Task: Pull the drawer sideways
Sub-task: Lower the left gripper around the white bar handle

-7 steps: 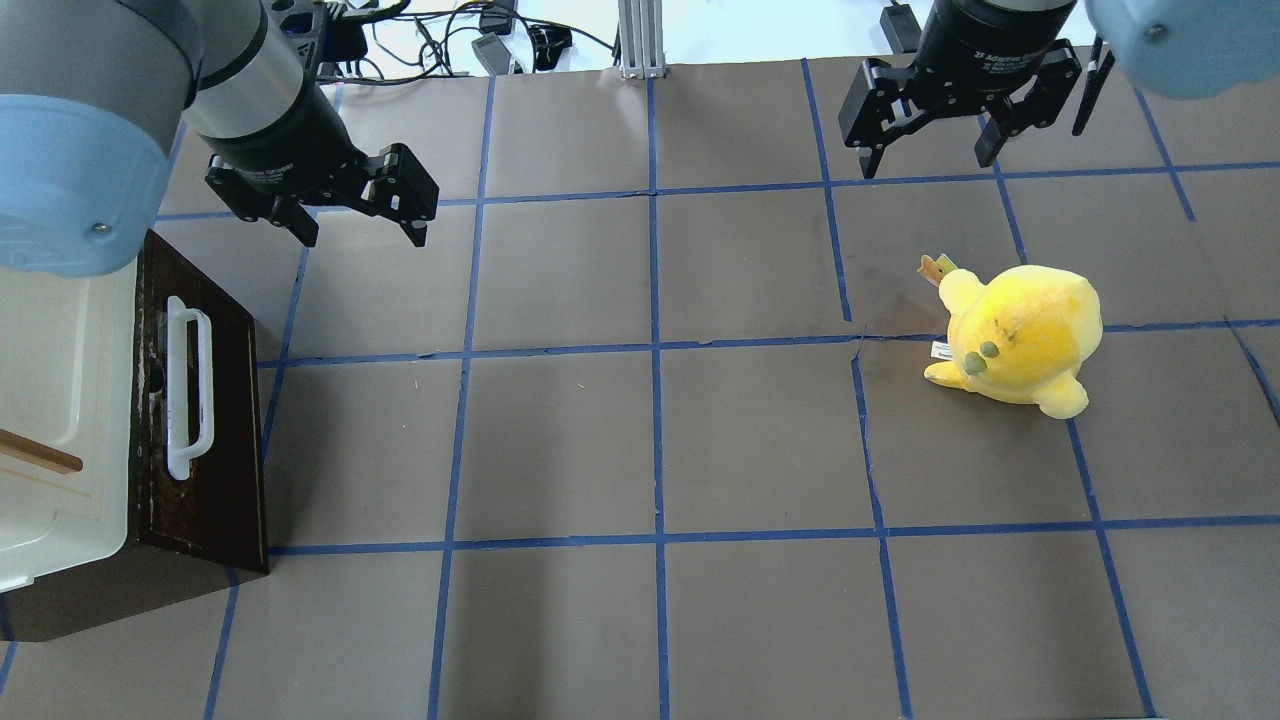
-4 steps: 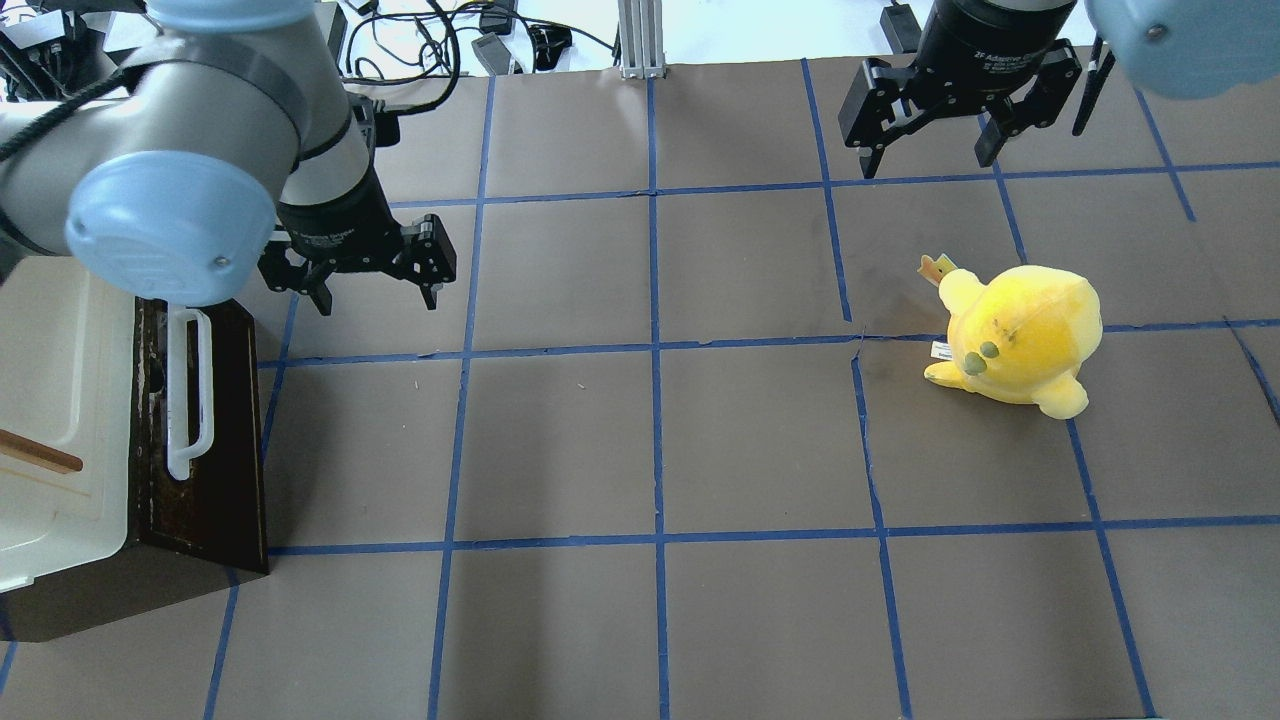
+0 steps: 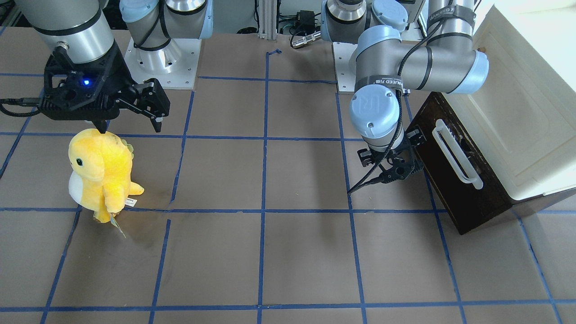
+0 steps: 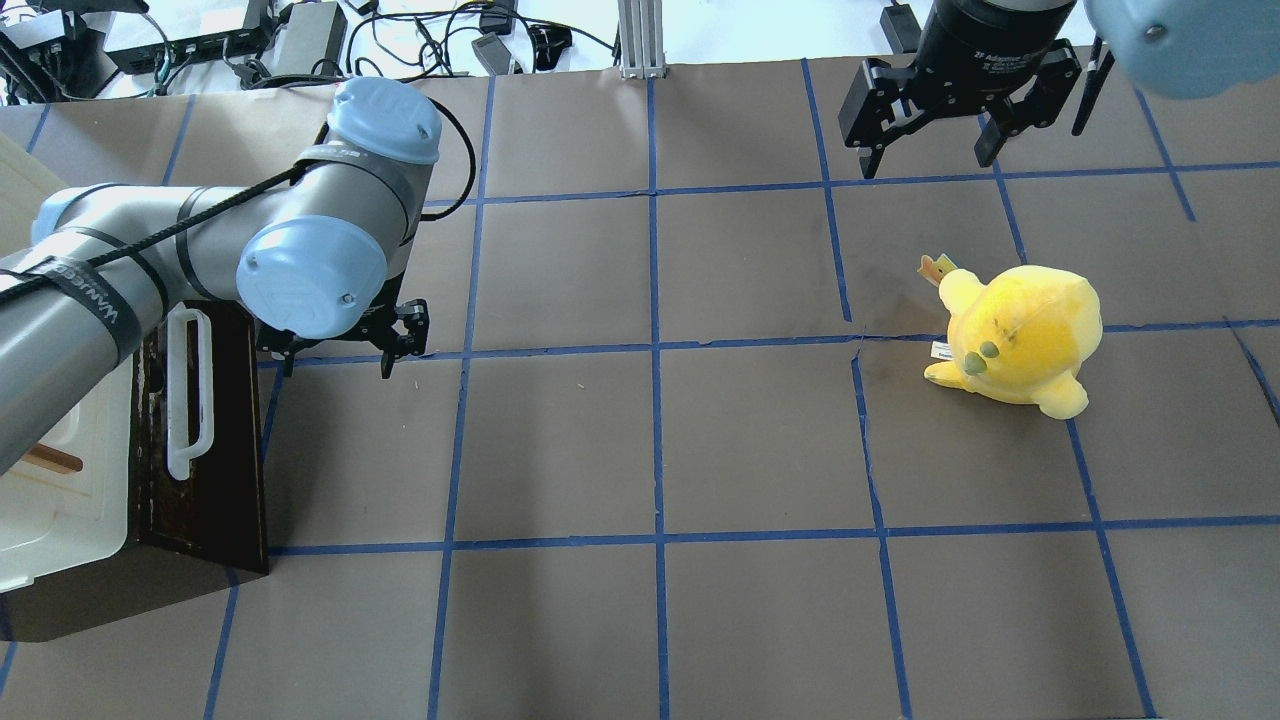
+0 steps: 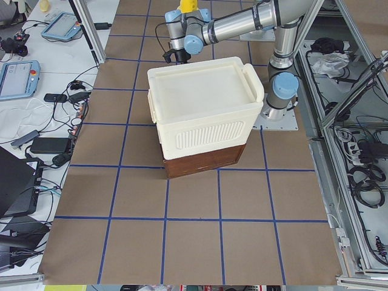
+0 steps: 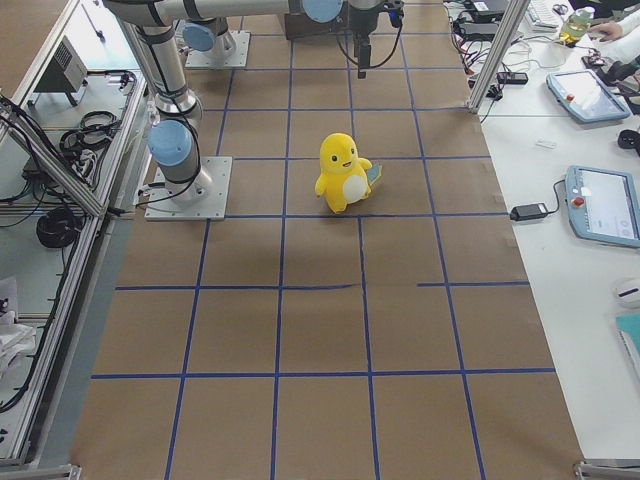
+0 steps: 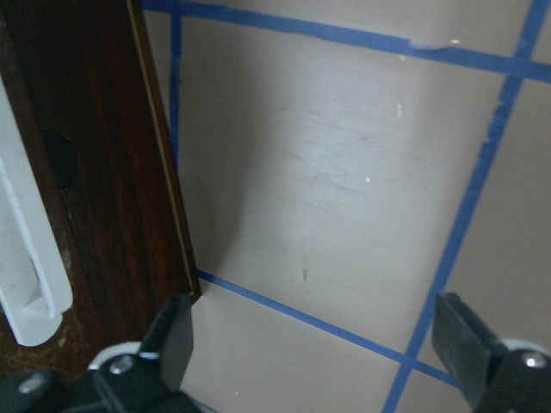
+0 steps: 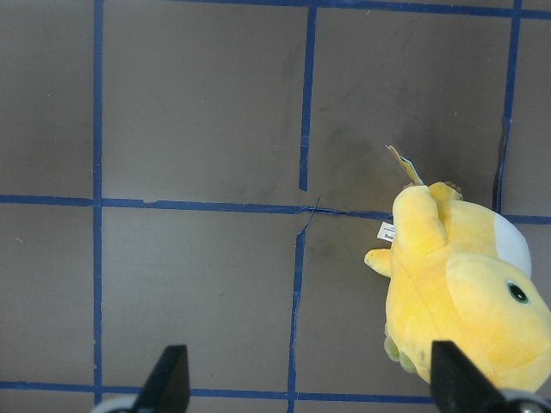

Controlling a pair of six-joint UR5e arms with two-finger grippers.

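Note:
The drawer (image 4: pixel 225 450) has a dark brown front and a white bar handle (image 4: pixel 188 395). It sits at the bottom of a cream cabinet (image 4: pixel 50 500) at the table's left edge. It also shows in the front view (image 3: pixel 450 180) and the left wrist view (image 7: pixel 103 172). My left gripper (image 4: pixel 335 350) is open and empty, low over the table just beside the far end of the drawer front. In the left wrist view (image 7: pixel 314 361) one finger (image 7: pixel 172 340) is close to the front's corner. My right gripper (image 4: pixel 928 150) is open and empty, high at the far right.
A yellow plush toy (image 4: pixel 1020 335) stands on the right half of the table, below and in front of the right gripper, also in the right wrist view (image 8: pixel 465 292). The brown table cover carries a grid of blue tape. Cables lie beyond the far edge.
My left arm has swung toward the near side and lower, bringing its open gripper from the far left of the table to beside the drawer front's far end. The right arm has not moved.

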